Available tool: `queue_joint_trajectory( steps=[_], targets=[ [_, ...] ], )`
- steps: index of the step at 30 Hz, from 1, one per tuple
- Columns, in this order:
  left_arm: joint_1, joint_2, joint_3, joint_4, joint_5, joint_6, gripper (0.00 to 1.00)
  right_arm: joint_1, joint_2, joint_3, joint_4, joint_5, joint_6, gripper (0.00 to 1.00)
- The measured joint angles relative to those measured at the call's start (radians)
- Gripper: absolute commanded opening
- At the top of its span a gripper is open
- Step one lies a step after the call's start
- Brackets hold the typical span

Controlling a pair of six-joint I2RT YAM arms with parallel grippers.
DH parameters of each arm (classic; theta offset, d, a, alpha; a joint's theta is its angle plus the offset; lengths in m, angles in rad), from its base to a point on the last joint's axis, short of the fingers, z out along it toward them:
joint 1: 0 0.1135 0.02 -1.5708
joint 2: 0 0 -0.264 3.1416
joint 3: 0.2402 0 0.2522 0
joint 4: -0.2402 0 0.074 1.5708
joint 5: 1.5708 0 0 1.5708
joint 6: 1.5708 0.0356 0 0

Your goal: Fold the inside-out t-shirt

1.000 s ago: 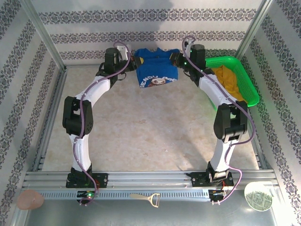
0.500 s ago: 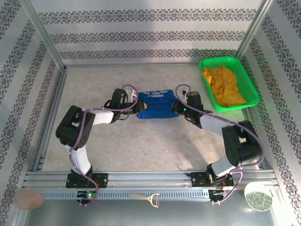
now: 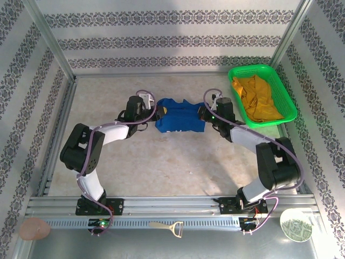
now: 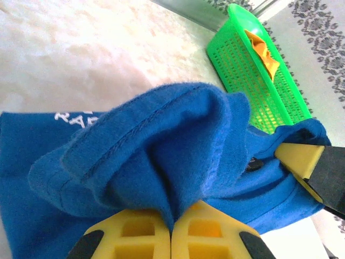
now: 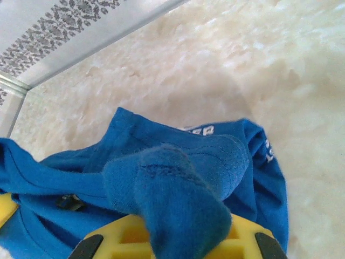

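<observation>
From above, we see the inside-out t-shirt (image 3: 179,117) lying bunched on the tabletop (image 3: 178,167), a little beyond its middle and stretched between the two arms. The left end effector (image 3: 154,114) is clamped on the shirt's left edge and the right end effector (image 3: 203,114) on its right edge, both low over the surface. We judge that this two-sided grip is meant to keep the cloth taut, so it lays down flat and square for a fold. The green basket (image 3: 289,108) with the mustard garment (image 3: 257,97) sits well apart at the far right, out of the working area.

On the left wrist camera, the yellow fingers (image 4: 135,237) are pressed together with a thick pleat of blue cloth pinched between them, and a stitched hem bulges above the grip. Across the shirt we see the other end effector's yellow finger biting the opposite edge, with the basket behind it.

On the right wrist camera, the fingers (image 5: 129,237) are likewise closed on a rolled wad of cloth that spills over them. White lettering shows on the layer lying flat on the tabletop. We suspect gathered grips like these may leave wrinkles
</observation>
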Motion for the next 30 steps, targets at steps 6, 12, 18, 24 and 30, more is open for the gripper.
queue_joint_trajectory(
  steps=[6,12,18,24,30],
  targets=[
    [0.0,0.098,0.086,-0.022,-0.039,0.012,0.0,-0.024,0.134,0.111,-0.005,-0.008,-0.003,0.0],
    [0.0,0.18,0.134,-0.037,-0.078,0.026,0.0,-0.038,0.244,0.2,-0.031,-0.022,-0.004,0.0],
    [0.001,0.251,0.19,-0.054,-0.113,0.026,0.05,-0.051,0.351,0.306,-0.074,-0.029,-0.003,0.04],
    [0.007,0.296,0.246,-0.099,-0.136,0.03,0.65,-0.077,0.415,0.385,-0.138,-0.034,0.018,0.61],
    [0.049,0.252,0.254,-0.188,-0.162,0.021,0.92,-0.124,0.282,0.331,-0.227,-0.029,0.071,0.51]
  ],
)
